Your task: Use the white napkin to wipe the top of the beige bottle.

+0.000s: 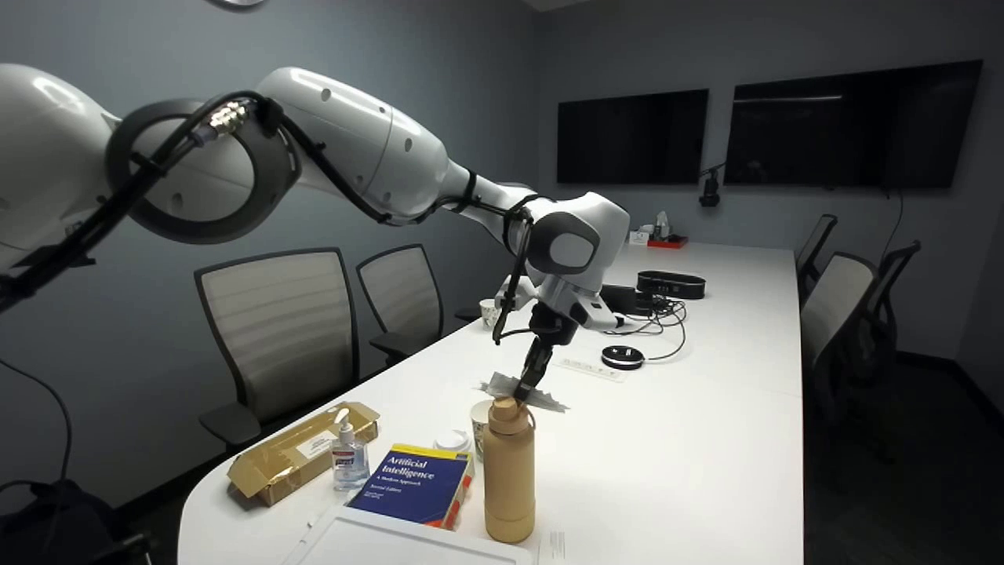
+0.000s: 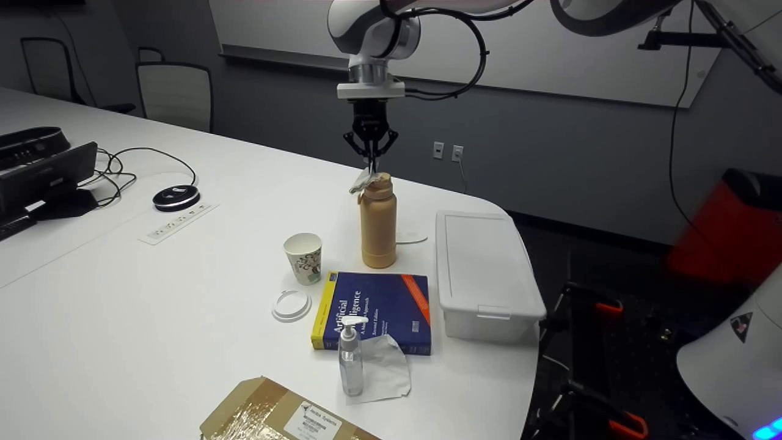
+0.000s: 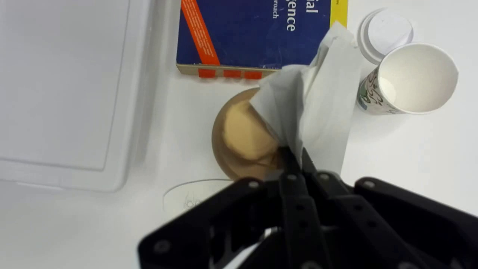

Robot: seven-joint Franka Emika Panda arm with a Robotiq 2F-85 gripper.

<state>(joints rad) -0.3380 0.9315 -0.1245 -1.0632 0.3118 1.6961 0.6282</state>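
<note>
A pincer [image 2: 372, 169] grips a crumpled white napkin [image 3: 332, 104] at the cap [image 3: 244, 130] of a beige bottle [image 2: 379, 226], contact unclear, upright on a white bench [image 1: 667, 439] just beside an "Artificial Intelligence" textbook [image 2: 382, 305].

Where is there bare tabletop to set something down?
In an exterior view, bare tabletop lies between the outlet strip and paper cup. It's crowded around the beige bottle: cup, blue book and white box are near.
</note>
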